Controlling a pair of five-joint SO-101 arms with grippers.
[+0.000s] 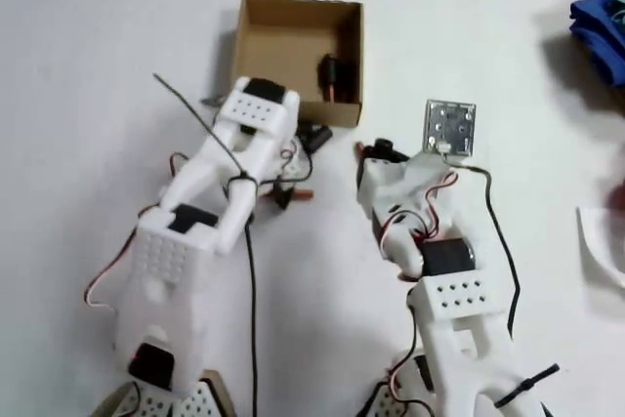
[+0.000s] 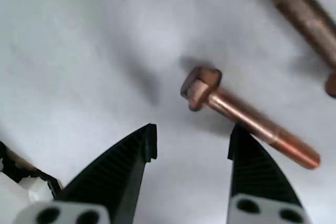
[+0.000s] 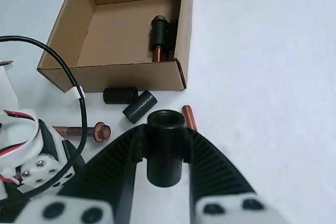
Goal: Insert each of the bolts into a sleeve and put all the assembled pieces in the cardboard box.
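My left gripper (image 2: 193, 129) is open just above the table, and a copper bolt (image 2: 247, 116) lies flat right in front of its fingertips. A second bolt (image 2: 304, 9) lies farther off. My right gripper (image 3: 165, 136) is shut on an upright black sleeve (image 3: 166, 163). Beyond it a bolt's threaded end (image 3: 189, 117) pokes out. Two loose sleeves (image 3: 119, 95) (image 3: 140, 107) lie by the near wall of the cardboard box (image 3: 113, 72). Two assembled pieces rest inside the box. From above, the left gripper (image 1: 288, 178) is just in front of the box (image 1: 252, 46), with the right gripper (image 1: 376, 155) beside it.
A small metal plate (image 1: 449, 129) lies just beyond the right arm. A blue cloth (image 1: 601, 31) sits at the far right edge. Black cables trail over both arms. White table surface stretches to the left of the box.
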